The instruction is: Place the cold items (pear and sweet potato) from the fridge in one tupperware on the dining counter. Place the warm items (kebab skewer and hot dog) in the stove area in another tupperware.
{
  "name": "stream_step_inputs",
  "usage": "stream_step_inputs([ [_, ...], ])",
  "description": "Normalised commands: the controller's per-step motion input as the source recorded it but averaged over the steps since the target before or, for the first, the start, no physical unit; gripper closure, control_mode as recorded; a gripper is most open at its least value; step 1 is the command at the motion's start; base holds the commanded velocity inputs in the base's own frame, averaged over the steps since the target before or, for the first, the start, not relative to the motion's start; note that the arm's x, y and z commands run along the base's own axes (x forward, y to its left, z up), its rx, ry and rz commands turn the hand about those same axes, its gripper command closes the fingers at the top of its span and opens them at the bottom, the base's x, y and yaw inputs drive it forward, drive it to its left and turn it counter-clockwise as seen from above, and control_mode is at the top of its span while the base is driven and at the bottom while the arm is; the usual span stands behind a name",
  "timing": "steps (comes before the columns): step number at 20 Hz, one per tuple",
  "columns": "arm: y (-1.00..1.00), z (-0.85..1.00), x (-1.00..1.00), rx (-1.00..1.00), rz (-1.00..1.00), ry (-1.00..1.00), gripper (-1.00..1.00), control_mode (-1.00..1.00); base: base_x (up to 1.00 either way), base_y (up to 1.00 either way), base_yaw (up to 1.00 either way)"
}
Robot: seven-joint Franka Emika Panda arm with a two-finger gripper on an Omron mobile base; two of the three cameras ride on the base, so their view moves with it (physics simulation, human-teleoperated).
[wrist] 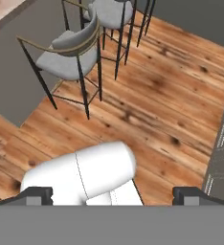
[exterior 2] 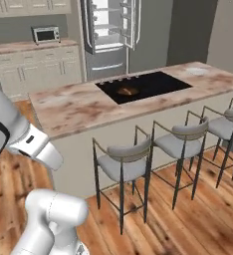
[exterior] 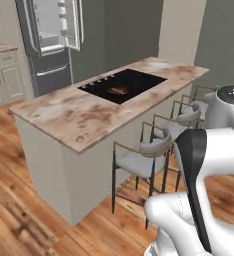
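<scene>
My gripper (wrist: pixel 113 196) is open in the hand view, its two dark fingertips (wrist: pixel 35 195) far apart with nothing between them, and it looks down at the wooden floor beside the stools. A small brown food item (exterior: pixel 118 90) (exterior 2: pixel 127 91) lies on the black cooktop (exterior: pixel 134 80) (exterior 2: pixel 153 84) of the island; I cannot tell whether it is the hot dog or the kebab skewer. The fridge (exterior: pixel 49 30) (exterior 2: pixel 108 25) stands open behind the island, but the pear and sweet potato are too small to make out. A faint pale shape (exterior 2: pixel 197 71) at the island's far end may be a tupperware.
The marbled island counter (exterior: pixel 74 117) (exterior 2: pixel 68 107) stands ahead with three grey bar stools (exterior: pixel 144 160) (exterior 2: pixel 126 159) (wrist: pixel 68 55) along its near side. Cabinets with a microwave (exterior 2: pixel 45 34) line the back wall. Open wooden floor (wrist: pixel 157 105) lies under the hand.
</scene>
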Motion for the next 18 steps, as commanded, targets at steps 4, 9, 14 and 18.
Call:
stream_step_inputs([
  [4, 0.0, 0.0, 0.0, 0.0, 0.0, 0.0, -1.0, 1.0, 1.0, -0.41, 0.42],
  [9, 0.0, 0.0, 0.0, 0.0, 0.0, 0.0, -1.0, 1.0, 0.62, -0.71, 0.3],
  [14, 0.0, 0.0, 0.0, 0.0, 0.0, 0.0, -1.0, 1.0, 0.01, -0.82, 0.13],
  [18, 0.0, 0.0, 0.0, 0.0, 0.0, 0.0, -1.0, 1.0, 0.17, -0.75, 0.22],
])
